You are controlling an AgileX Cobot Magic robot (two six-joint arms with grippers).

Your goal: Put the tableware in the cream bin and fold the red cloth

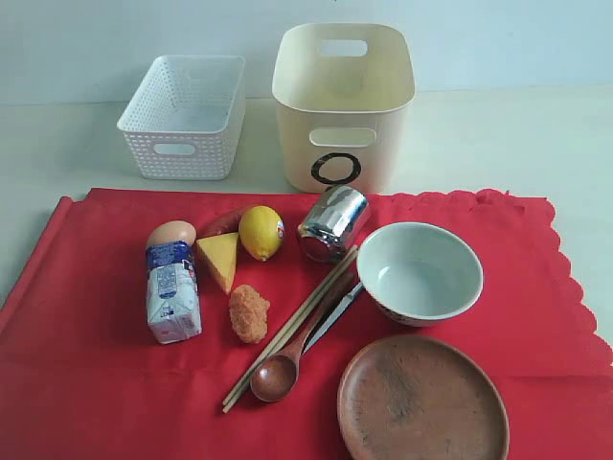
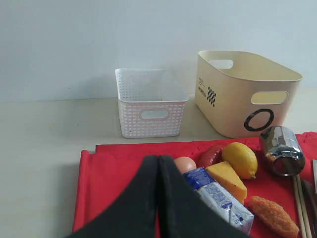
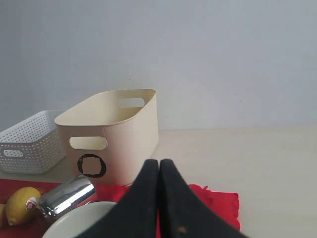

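Both pincers we see pressed together, empty: left gripper over the red cloth, right gripper by the white bowl. Beyond the right one the steel cup lies on its side on the cloth, the cream bin standing behind it.

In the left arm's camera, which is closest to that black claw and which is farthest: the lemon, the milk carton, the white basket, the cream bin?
1. Milk carton, right beside the left gripper, on the red cloth.
2. Lemon, farther back on the cloth.
3. White basket and cream bin, both past the cloth's far edge; too close to call.
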